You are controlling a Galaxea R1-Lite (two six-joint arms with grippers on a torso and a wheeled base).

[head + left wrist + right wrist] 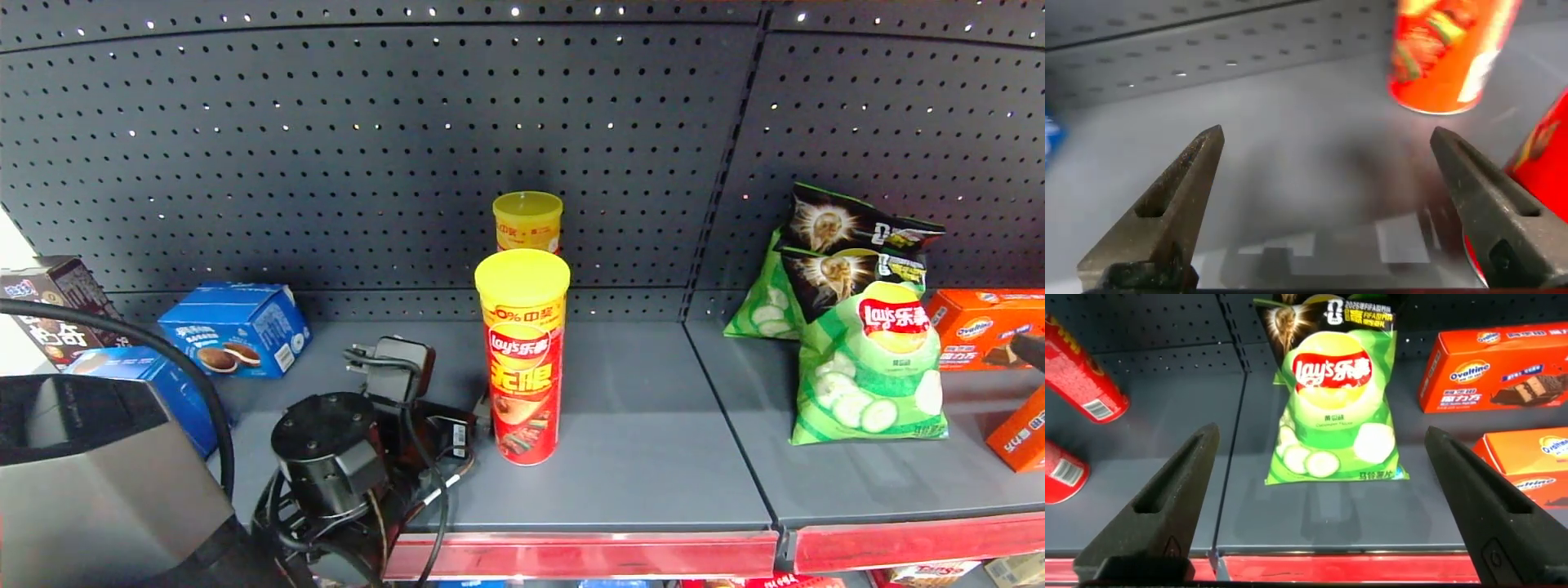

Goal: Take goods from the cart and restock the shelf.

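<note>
Two red chip cans with yellow lids stand on the grey shelf (653, 457), one behind the other. The front can (522, 359) is near the shelf's middle and the back can (527, 220) is by the pegboard wall. My left arm's wrist (331, 445) rests low on the shelf just left of the front can. My left gripper (1327, 139) is open with bare shelf between its fingers; the front can (1539, 155) sits just outside one finger and the back can (1445, 49) lies farther off. My right gripper (1321, 433) is open, in front of a green chip bag (1335, 408).
Blue cookie boxes (237, 327) and a brown box (49, 314) lie at the shelf's left. Green (869, 376) and black (857, 229) chip bags and orange boxes (980, 322) fill the right bay. A red price rail (588, 554) runs along the front edge.
</note>
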